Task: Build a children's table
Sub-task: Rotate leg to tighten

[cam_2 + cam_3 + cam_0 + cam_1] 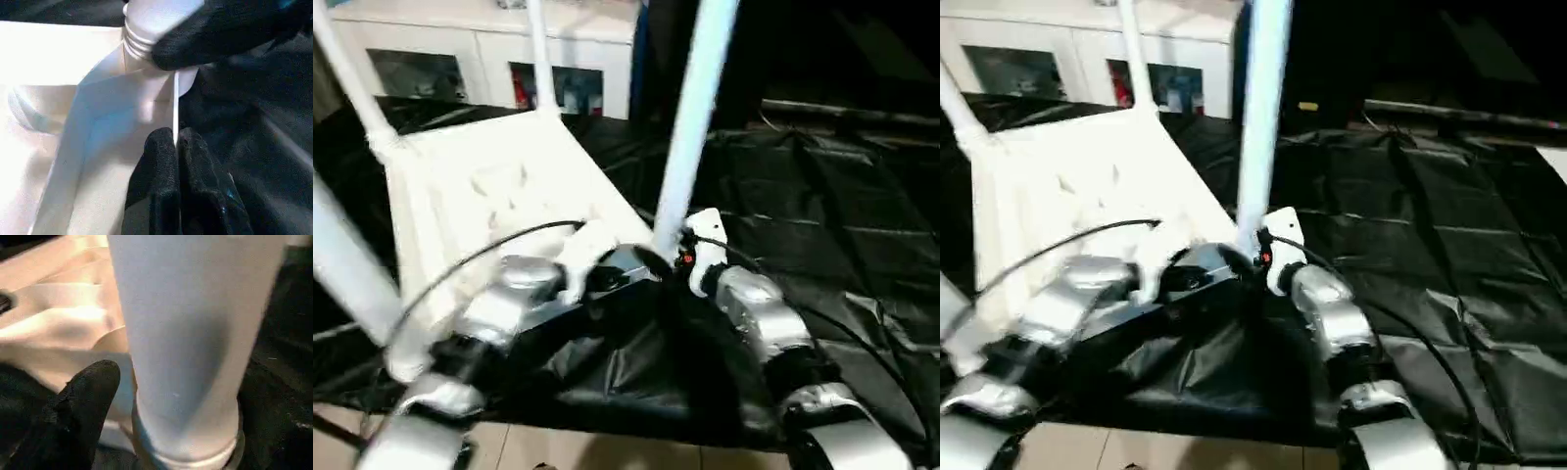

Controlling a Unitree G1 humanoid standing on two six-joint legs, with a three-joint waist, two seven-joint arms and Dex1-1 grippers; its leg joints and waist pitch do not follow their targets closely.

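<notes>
- The children's table [499, 196] lies upside down on the black sheet [822, 215], ribbed underside up, with its legs rising from the corner sockets; the near right leg [690, 127] stands directly ahead of the right gripper [122, 396].
- The left gripper [177, 147] has its fingers pressed together on the thin upright rim [175, 105] of the tabletop, just below the socket where that leg's threaded end [139, 41] enters.
- One black finger [83, 396] of the right gripper rests beside the leg's base. These jaws are spread, not closed on the leg.
- The step in hand appears to be seating this leg in its corner. Threads still show above the socket, so it probably needs more turning.
- To do it well, keep the left pinch firm on the rim so the top does not spin or slide on the slick sheet.
- Take the leg low, near the socket, and keep it straight in line with the socket; a tilt risks crossing the threads.
- Turn in short strokes, regripping between them.
</notes>
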